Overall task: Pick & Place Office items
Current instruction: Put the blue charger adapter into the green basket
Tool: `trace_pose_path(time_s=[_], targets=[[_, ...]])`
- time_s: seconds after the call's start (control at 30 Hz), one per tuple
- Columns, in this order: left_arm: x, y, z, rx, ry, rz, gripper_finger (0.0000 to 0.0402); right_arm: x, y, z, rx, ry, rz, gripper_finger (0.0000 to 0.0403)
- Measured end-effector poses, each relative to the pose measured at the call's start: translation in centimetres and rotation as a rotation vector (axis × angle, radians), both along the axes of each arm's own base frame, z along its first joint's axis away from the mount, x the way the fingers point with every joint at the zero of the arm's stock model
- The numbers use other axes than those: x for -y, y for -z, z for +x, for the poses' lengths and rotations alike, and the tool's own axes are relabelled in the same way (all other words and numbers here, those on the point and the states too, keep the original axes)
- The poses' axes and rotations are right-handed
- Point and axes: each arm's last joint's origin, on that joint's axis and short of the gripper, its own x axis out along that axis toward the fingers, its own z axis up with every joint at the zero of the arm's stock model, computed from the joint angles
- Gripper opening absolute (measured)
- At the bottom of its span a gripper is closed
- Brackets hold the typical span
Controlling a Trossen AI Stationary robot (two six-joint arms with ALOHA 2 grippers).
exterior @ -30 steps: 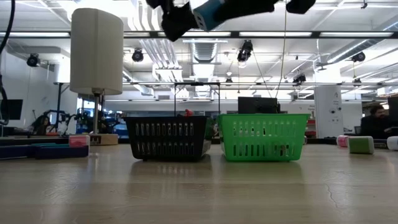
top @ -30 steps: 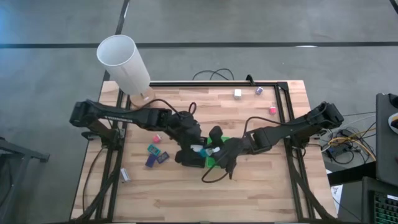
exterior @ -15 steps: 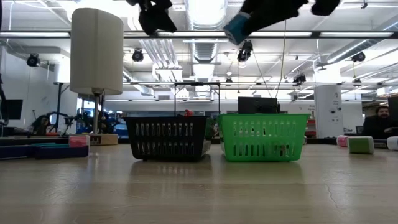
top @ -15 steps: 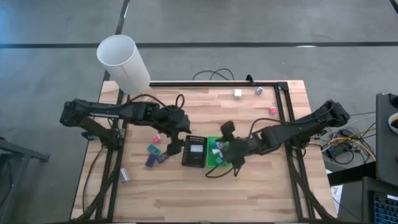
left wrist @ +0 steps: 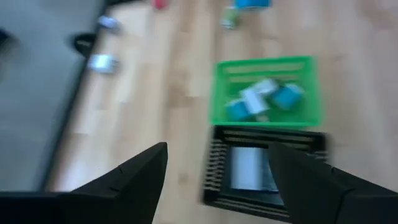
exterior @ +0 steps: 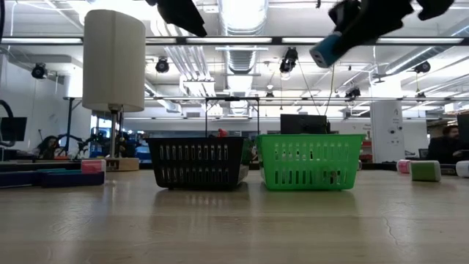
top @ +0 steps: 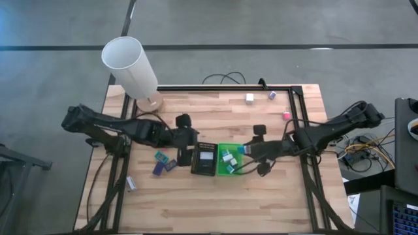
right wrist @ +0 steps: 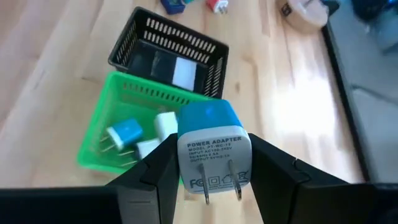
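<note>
A blue-and-white power adapter (right wrist: 211, 134) sits between the fingers of my right gripper (right wrist: 210, 144), high above the table just right of the green basket (top: 228, 171). In the low view the adapter (exterior: 325, 51) shows at the top. The green basket holds several adapters (right wrist: 127, 135). The black basket (top: 204, 171) beside it holds a flat pale item (right wrist: 184, 71). My left gripper (left wrist: 217, 177) is open and empty, above the table at the black basket's left side (top: 185, 154). Teal and purple blocks (top: 163, 160) lie left of the baskets. My right gripper pinches the adapter by its two opposite white sides (right wrist: 182, 163) between its two fingers. The fingers slant down from the table's right side. The adapter is lifted clear, its pronged face (right wrist: 217, 180) toward the wrist and its blue end pointing away.
A tall white lampshade cylinder (top: 129, 64) stands at the far left corner. A white block (top: 249, 98), a purple one (top: 272, 95) and a pink one (top: 286, 115) lie at the far right. A black frame (top: 297, 111) runs along the table's far and right edges.
Both grippers have drawn back from over the baskets. My left gripper has gone toward the table's left edge, still open and empty. My right gripper has rolled and gone toward the right edge with the adapter, which stays lifted clear.
</note>
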Motion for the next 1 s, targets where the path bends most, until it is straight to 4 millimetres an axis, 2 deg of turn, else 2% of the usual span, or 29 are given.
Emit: trace_pose_path(time_s=[0.13, 0.23, 0.43, 0.67, 0.9, 1.0], targets=[[1.2, 0.6, -0.3, 0.037, -0.08, 0.177, 0.0286, 0.3, 1.3, -0.8, 0.008, 0.073, 0.08, 0.015], [1.8, 0.9, -0.6, 0.057, -0.122, 0.242, 0.0286, 0.4, 2.0, -0.9, 0.017, 0.112, 0.121, 0.015], [2.7, 1.0, 0.0, 0.18, -0.13, 0.234, 0.0286, 0.1, 2.3, -0.2, 0.043, 0.134, 0.193, 0.015], [2.9, 2.1, 0.7, 0.299, -0.102, 0.255, 0.0286, 0.3, 2.5, 0.2, 0.022, 0.128, 0.258, 0.015], [2.8, 2.6, 0.6, 0.308, -0.122, 0.266, 0.0285, 1.2, 2.9, 0.4, 0.002, 0.157, 0.311, 0.015], [2.7, 3.4, 0.4, 0.287, -0.13, 0.286, 0.0285, 2.0, 3.4, 0.4, -0.023, 0.177, 0.343, 0.015]])
